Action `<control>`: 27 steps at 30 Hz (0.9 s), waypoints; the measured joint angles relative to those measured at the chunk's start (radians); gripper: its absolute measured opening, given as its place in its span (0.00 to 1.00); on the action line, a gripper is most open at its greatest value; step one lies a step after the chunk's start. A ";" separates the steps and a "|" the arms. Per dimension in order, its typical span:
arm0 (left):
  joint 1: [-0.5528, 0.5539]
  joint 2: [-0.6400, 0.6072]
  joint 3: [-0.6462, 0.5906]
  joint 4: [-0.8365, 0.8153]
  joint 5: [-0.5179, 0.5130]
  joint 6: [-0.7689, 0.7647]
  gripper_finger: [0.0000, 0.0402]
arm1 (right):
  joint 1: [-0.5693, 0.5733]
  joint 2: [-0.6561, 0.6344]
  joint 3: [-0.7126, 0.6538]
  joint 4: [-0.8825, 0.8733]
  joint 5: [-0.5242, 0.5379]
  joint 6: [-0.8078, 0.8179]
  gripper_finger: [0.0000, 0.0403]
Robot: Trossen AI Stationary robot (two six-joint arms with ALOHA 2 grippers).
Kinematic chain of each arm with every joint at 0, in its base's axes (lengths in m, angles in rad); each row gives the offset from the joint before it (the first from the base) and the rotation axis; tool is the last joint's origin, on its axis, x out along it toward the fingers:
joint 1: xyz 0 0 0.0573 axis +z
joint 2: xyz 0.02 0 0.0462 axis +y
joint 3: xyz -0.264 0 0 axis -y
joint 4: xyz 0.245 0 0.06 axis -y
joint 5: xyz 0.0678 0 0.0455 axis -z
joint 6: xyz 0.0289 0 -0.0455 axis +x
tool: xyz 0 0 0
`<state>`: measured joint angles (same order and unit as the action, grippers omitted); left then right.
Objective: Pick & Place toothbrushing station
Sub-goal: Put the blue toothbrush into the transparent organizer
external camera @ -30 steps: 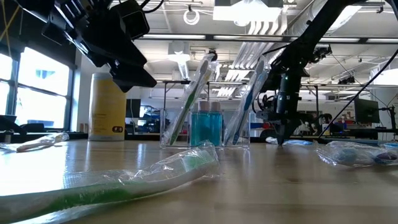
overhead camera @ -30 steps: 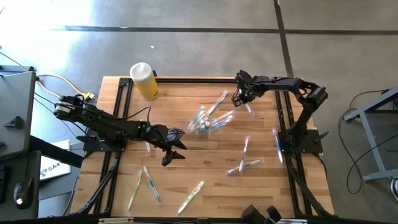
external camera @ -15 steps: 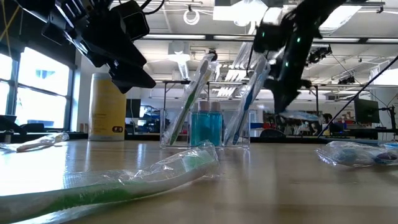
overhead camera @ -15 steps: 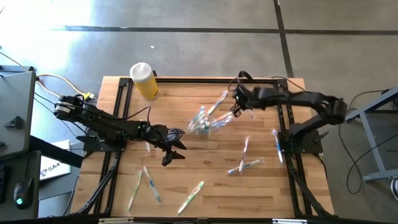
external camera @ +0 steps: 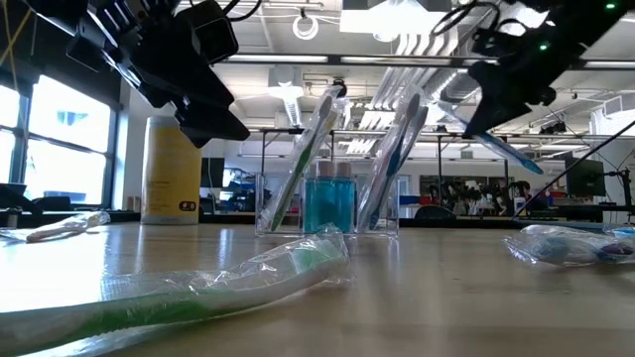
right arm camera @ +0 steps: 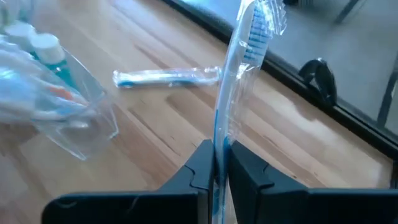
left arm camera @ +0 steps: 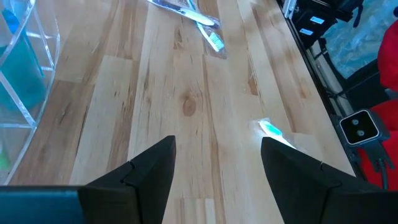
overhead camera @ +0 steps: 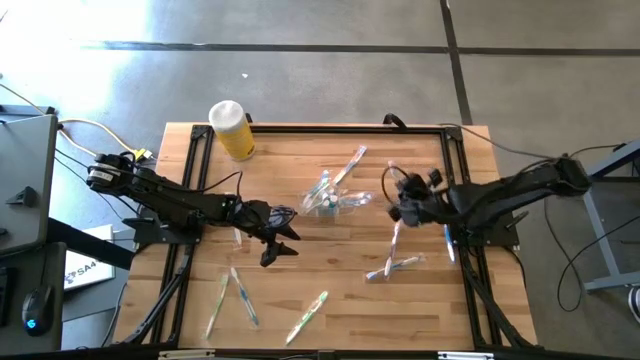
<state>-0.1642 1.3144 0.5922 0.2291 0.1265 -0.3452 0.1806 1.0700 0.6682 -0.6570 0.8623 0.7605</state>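
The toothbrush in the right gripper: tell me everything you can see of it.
The toothbrush is slim with a blue handle and white-and-blue bristles, sealed in a crinkly clear wrapper. The right gripper is shut on its handle, head pointing away from the fingers. It hangs above the table, touching only the gripper, right of the clear container.

No text, brand or number can be read on the items on the desk (overhead camera: pixel 320 300). The yellow bottle (external camera: pixel 171 169) at the desk's far left corner carries a small dark mark near its base (illegible). A white sheet (overhead camera: pixel 85 268) off the desk's left edge shows partial dark lettering, not decipherable.
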 joint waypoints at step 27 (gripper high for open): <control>0.000 0.000 0.000 0.007 -0.017 -0.002 0.58 | 0.218 0.421 -0.026 1.129 0.244 -0.651 0.05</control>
<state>-0.1642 1.3144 0.5922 0.2363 0.1097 -0.3471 0.3983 1.4906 0.6418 0.4716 1.1064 0.1094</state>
